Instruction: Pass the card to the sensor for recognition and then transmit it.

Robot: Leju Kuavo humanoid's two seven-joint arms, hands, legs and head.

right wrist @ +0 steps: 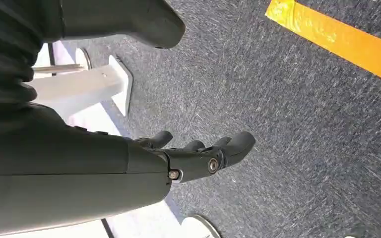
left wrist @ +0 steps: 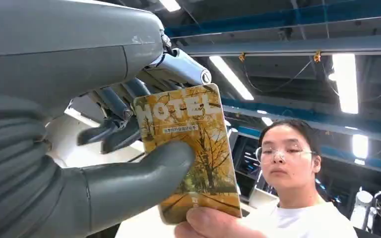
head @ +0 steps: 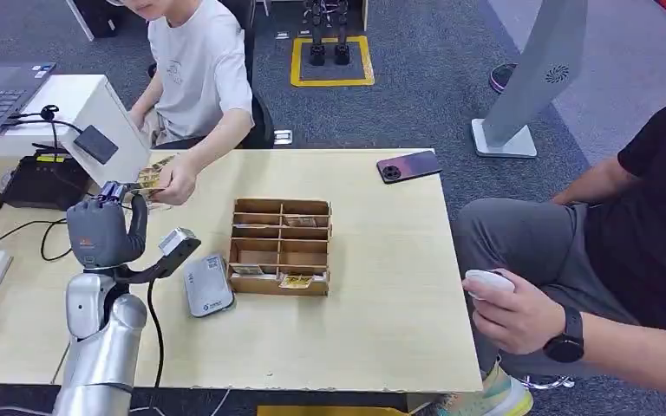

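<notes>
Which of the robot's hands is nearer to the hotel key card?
Left. The left hand holds the hotel key card between thumb and fingers, while a person's hand also grips it. The right hand hangs over the carpet, holding nothing.

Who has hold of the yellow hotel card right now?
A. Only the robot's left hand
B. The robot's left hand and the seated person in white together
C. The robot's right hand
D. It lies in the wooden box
B: the left hand pinches the card while the person's fingers grip its lower edge.
</notes>
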